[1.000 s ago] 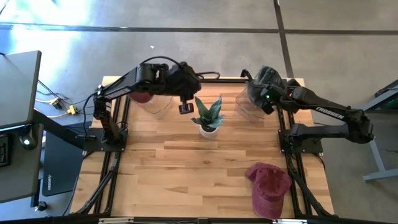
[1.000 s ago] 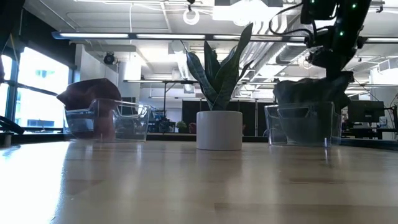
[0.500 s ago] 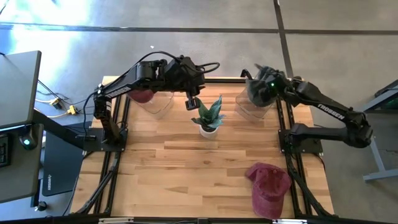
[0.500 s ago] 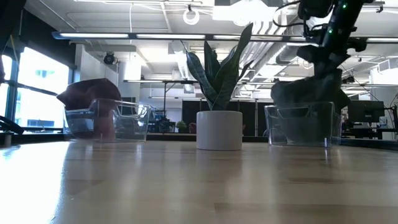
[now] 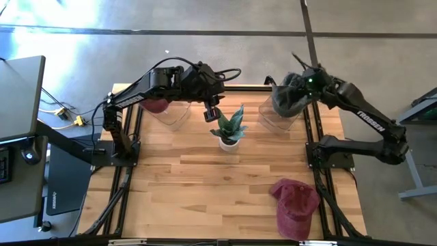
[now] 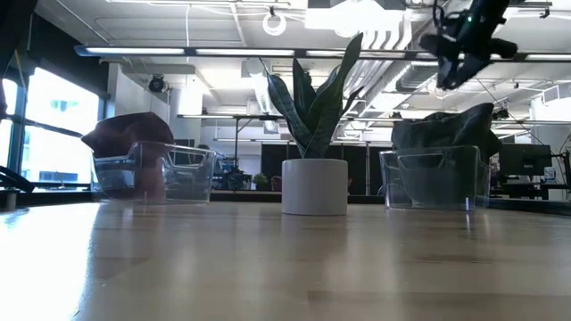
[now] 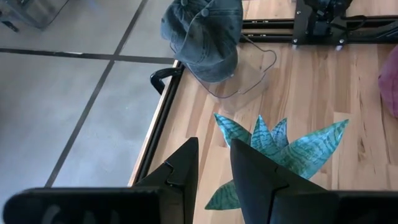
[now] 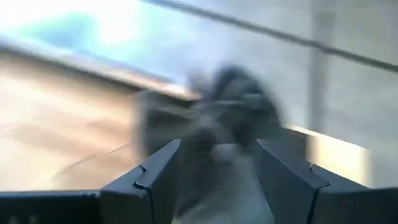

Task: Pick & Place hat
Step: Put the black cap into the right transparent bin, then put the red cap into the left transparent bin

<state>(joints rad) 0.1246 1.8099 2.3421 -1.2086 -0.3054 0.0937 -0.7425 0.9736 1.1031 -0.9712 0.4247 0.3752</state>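
My right arm has lifted clear of the far-right clear bin point(image 5: 281, 113), leaving the grey hat point(image 5: 290, 96) heaped inside it, so that drop looks finished. My right gripper point(image 6: 457, 55) now hangs above it, fingers half open and empty. My left gripper point(image 5: 212, 113), nearly closed and empty, waits by the plant point(image 5: 229, 128), and the red hat point(image 5: 297, 206) at near right looks next.
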